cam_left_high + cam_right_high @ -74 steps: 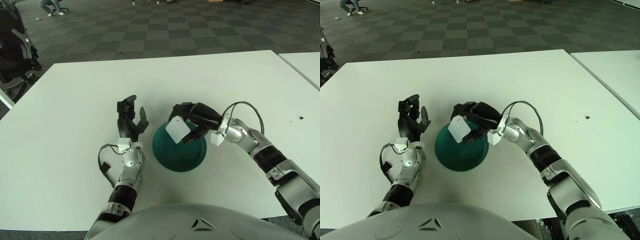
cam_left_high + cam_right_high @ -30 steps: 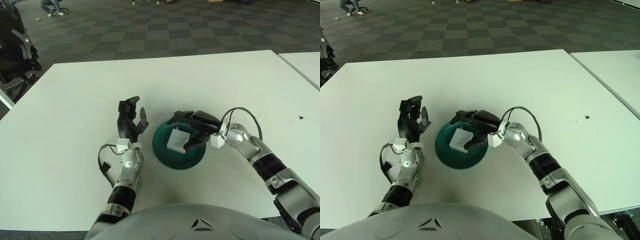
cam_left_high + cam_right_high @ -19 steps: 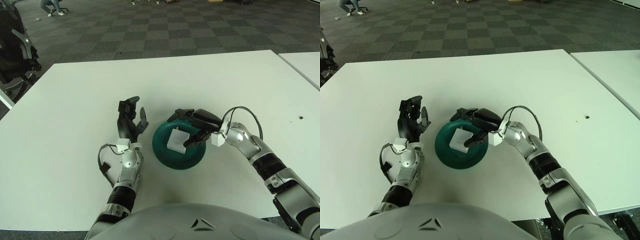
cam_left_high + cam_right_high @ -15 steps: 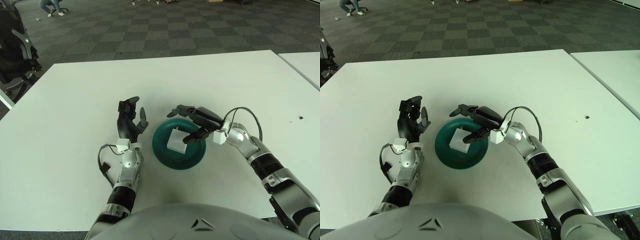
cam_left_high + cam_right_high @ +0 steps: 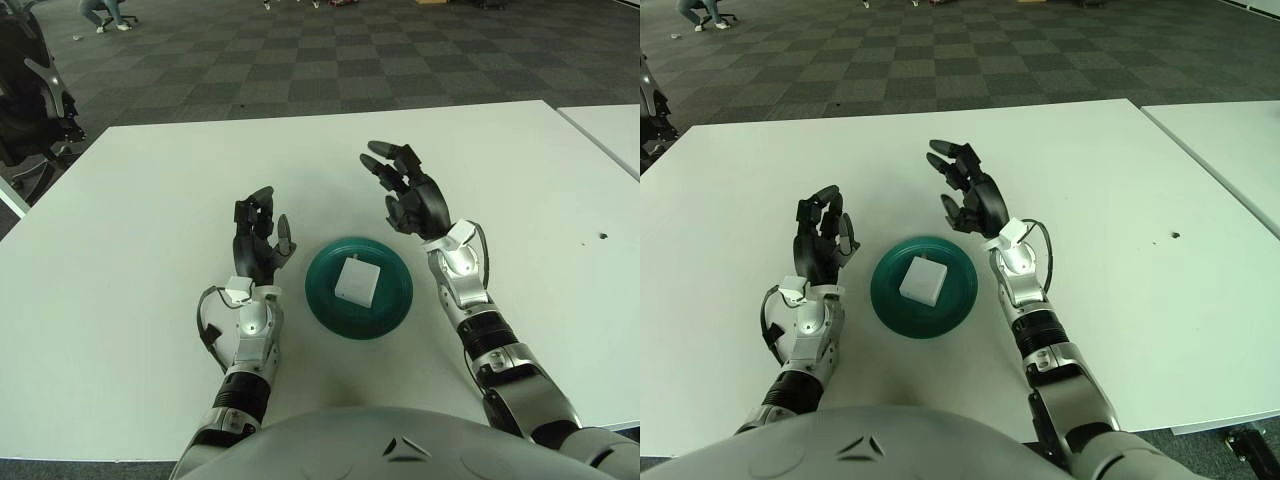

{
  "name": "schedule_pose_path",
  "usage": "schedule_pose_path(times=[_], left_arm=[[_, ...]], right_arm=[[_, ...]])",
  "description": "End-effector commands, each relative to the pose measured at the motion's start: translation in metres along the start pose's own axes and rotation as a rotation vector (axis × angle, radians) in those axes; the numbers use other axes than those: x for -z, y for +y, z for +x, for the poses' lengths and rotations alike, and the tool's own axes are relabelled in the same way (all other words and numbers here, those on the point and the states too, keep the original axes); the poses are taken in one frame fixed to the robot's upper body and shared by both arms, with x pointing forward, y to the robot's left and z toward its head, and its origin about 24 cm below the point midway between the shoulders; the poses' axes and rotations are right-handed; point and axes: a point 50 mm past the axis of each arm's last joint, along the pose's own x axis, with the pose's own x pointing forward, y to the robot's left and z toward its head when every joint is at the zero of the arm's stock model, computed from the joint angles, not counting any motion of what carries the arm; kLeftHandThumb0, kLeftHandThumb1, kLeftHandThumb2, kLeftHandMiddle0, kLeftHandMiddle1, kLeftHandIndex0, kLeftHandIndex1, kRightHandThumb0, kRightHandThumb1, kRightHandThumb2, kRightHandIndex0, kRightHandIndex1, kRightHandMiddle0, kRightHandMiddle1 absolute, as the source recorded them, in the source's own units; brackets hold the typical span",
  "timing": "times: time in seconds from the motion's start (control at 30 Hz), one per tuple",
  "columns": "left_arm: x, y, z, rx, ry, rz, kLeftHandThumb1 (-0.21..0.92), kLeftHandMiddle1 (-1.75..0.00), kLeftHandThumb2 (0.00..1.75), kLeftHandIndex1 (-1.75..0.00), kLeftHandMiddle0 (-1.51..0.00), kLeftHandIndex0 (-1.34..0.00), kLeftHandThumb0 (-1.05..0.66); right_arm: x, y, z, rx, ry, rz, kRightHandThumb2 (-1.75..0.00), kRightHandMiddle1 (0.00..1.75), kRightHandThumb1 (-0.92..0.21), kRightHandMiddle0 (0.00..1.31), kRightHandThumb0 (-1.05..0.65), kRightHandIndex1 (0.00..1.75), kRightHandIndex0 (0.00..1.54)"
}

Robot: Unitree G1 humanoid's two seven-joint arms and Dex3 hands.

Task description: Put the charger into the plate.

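A: Where does the charger [image 5: 356, 280] sit?

B: It lies flat in the middle of the green plate [image 5: 323, 302], with the plate's rim showing all round it. Neither hand touches it. By the look of things the task's one step is already met.

A: And the hands?

B: The right hand [image 5: 412, 198] is raised above the table [image 5: 140, 200], just beyond the plate's right edge, fingers spread wide and holding nothing. The left hand [image 5: 257, 247] stands upright just beside the plate's left edge, fingers loosely apart and empty as well.

A: If the robot had to take the charger up again, how would it handle?

B: It looks like a small white block of hard plastic, so most likely light, stiff and not easily damaged, though its smooth faces could slip under a loose pinch. The likeliest hold would be across two opposite side faces, thumb against one and fingers against the other. The shallow plate leaves those sides open to reach, but the plate itself may slide on the bare table if nudged.

A: Does one eye show anything the other misses?

B: Little. The left eye view takes in part of a dark chair [image 5: 30, 95] beyond the table's left corner, which the right eye view mostly cuts off. The right eye view shows more of the neighbouring table [image 5: 1230, 150] on the right. Charger, plate and both hands read the same in each
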Motion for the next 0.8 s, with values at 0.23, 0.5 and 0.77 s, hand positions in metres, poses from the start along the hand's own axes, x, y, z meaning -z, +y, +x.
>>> schedule_pose_path(times=[0.23,0.5,0.77], left_arm=[[0.045,0.027,-0.079,-0.192,0.319,-0.038,0.92,0.0,0.81,-0.94,-0.32,-0.03,-0.77],[0.045,0.028,-0.078,-0.182,0.323,-0.039,0.92,-0.01,0.79,-1.0,-0.35,-0.08,-0.77],[0.044,0.029,-0.079,-0.179,0.33,-0.038,0.92,-0.02,0.78,-1.05,-0.38,-0.1,-0.77]], right_arm=[[-0.002,-0.039,-0.009,0.229,-0.058,0.201,-0.8,0.88,-0.92,0.04,-0.84,0.06,0.46],[0.019,-0.046,-0.017,0.291,0.022,0.225,-0.81,0.87,-0.92,0.02,-0.82,0.05,0.45],[0.041,-0.056,-0.037,0.325,0.154,0.187,-0.76,0.86,-0.92,0.02,-0.78,0.04,0.44]])
